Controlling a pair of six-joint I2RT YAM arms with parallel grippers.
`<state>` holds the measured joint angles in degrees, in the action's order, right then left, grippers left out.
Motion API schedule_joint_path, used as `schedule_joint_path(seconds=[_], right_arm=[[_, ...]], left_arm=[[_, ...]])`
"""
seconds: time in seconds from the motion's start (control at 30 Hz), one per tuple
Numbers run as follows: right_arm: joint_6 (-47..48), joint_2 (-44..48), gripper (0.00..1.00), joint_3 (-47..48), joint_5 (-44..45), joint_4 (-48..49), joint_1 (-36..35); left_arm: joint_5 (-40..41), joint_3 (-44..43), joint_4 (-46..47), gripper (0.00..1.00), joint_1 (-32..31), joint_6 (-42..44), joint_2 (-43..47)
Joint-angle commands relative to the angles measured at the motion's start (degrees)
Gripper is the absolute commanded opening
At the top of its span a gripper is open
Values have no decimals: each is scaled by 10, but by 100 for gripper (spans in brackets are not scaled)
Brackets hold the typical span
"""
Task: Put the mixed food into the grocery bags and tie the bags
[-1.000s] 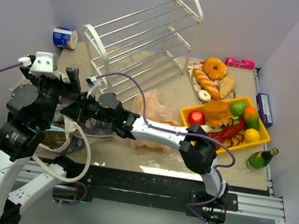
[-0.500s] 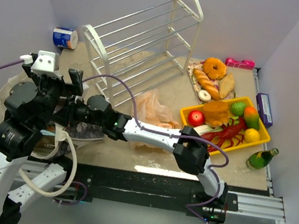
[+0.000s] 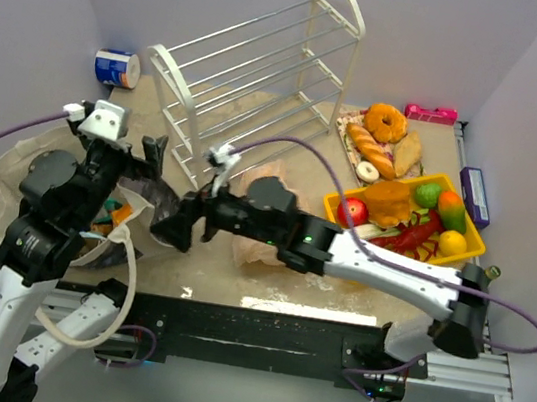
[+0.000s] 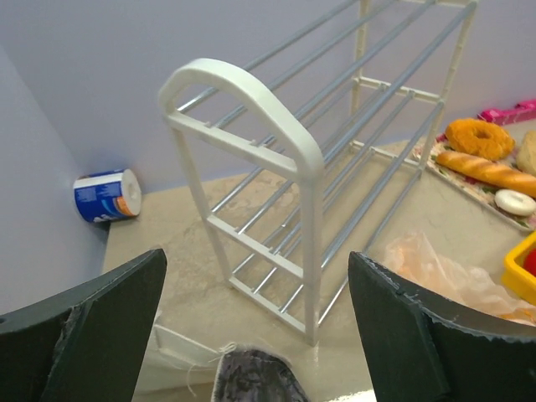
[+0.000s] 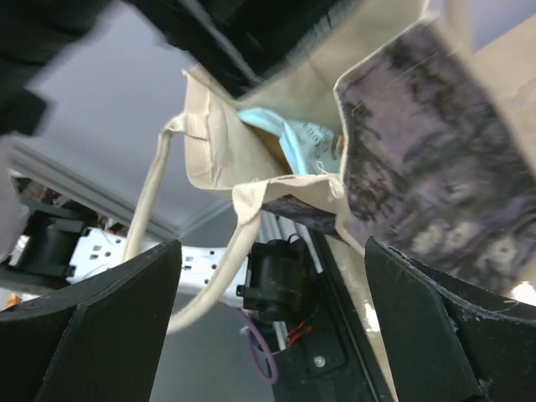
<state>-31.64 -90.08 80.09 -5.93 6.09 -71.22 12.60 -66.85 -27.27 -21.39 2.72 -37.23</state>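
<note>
The cloth tote (image 3: 10, 171) at 9 o'clock looks limp and light; pinch its loop handle (image 5: 155, 180). The left tool (image 4: 255, 285) and right tool (image 5: 272, 251) gape, holding nothing.

- On your left, the tote (image 3: 8, 170) sits on the surface (image 3: 209, 258), with a snack packet (image 5: 293, 138) inside it.
- The plastic bag (image 4: 431, 268) lies mid-surface, before the rack (image 3: 268, 70).
- On your right, the tray (image 3: 478, 242) holds the toy fruit (image 3: 352, 211) and the lobster (image 3: 410, 237); the bread (image 3: 372, 148) lies behind it.
</note>
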Motion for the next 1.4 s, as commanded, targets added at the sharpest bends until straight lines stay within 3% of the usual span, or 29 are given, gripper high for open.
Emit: schedule_joint_path(seconds=[0.0,0.1,0.23,0.33,0.4,0.57,0.8,1.0,1.37], right_arm=[[29,132,93,-104,37,-79,98],[30,228,93,-196,38,-119,171],[54,299,96,-249,80,-222,207],[56,336,97,-295,94,-280,226],[50,352,97,-309,94,-313,228],[35,373,95,-341,104,-360,229],[40,355,90,-363,83,-334,228],[54,292,82,-360,61,-295,228],[51,271,58,-371,51,-278,228]], left_arm=[[-78,1,37,95,3,9,-42],[-118,1,55,95,2,-8,-64],[-163,8,84,95,-12,-39,-88],[-131,8,93,95,-76,-40,-110],[-66,4,96,95,-145,-35,-129],[-7,11,104,95,-223,-46,-167],[-24,133,176,95,-276,-126,-191],[-52,246,235,97,-277,-238,-231],[-53,314,252,98,-277,-318,-255]])
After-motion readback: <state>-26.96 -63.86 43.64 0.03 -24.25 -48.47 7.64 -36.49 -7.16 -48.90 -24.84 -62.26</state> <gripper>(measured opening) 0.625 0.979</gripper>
